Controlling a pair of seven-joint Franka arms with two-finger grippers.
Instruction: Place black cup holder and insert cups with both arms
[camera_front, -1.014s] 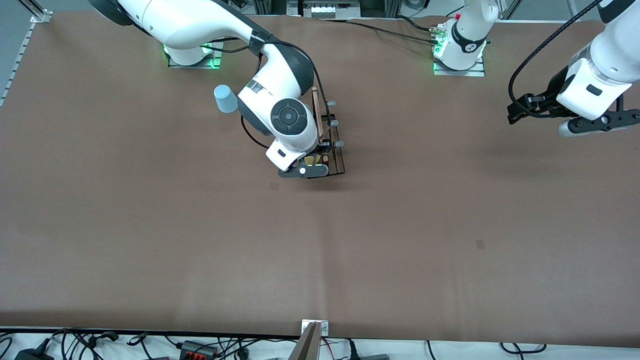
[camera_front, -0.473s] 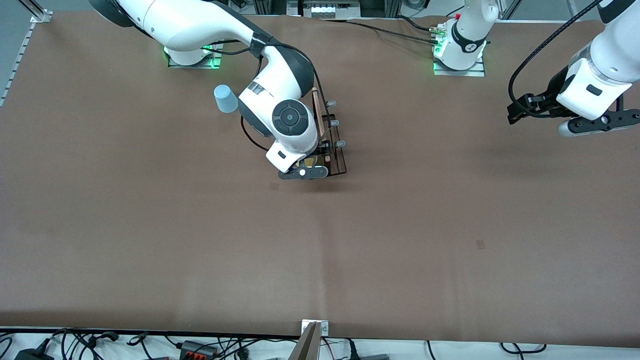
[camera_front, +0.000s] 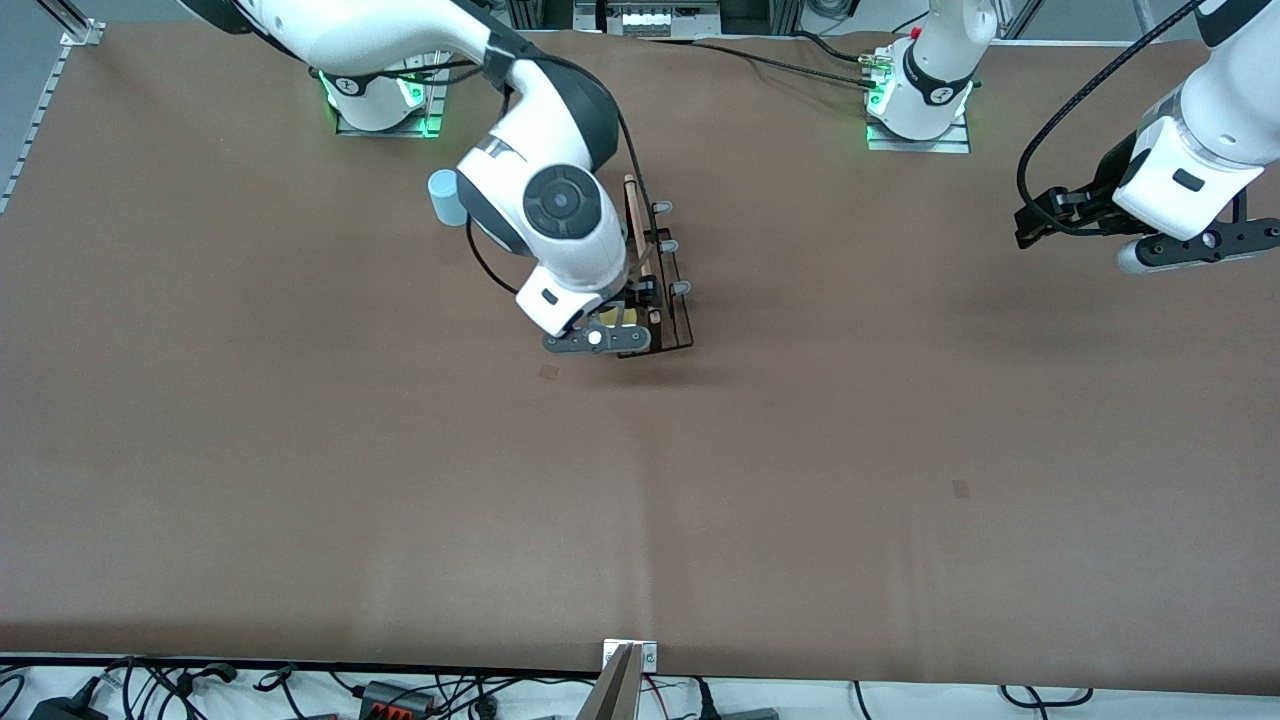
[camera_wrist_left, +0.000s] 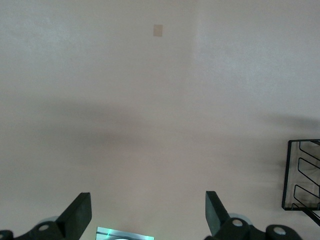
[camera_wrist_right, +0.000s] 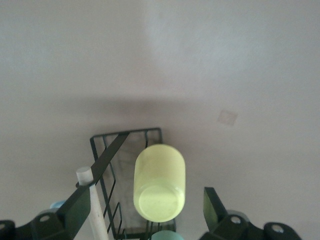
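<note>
Black cup holder (camera_front: 660, 285): stands upright on the table (camera_front: 300, 480), in the half nearer the robot bases, between the two bases but closer to the right arm's; wooden rod (camera_front: 633, 215) on top, grey-tipped pegs (camera_front: 668, 246) on the side toward the left arm's end.
Yellow cup (camera_wrist_right: 159, 182): upside down on a peg at the holder's end nearest the front camera; nothing gripping it in the right wrist view.
Mint cup (camera_wrist_right: 167, 235): only a sliver visible, on the holder next to the yellow one; seating cannot be judged.
Blue cup (camera_front: 447, 196): upside down on the table, beside the holder toward the right arm's end, not yet on a peg; partly hidden by the right arm.
Right gripper (camera_front: 597, 339): over the holder's camera-side end, directly above the yellow cup; fingers (camera_wrist_right: 212, 205) spread wide to either side of it, not touching.
Left gripper (camera_front: 1040, 220): in the air over bare table, well apart from the holder toward the left arm's end; fingers spread, nothing between them; arm waits.
Risk 1: a fingertip catching the yellow cup or the rod on the way off, lifting the cup off its peg or dragging the light wire holder.
Risk 2: elbow close to the blue cup; a sideways swing likely to topple it.
Count: holder 1; cups 3 (2 on holder, 1 on table); grippers 2, both empty.
</note>
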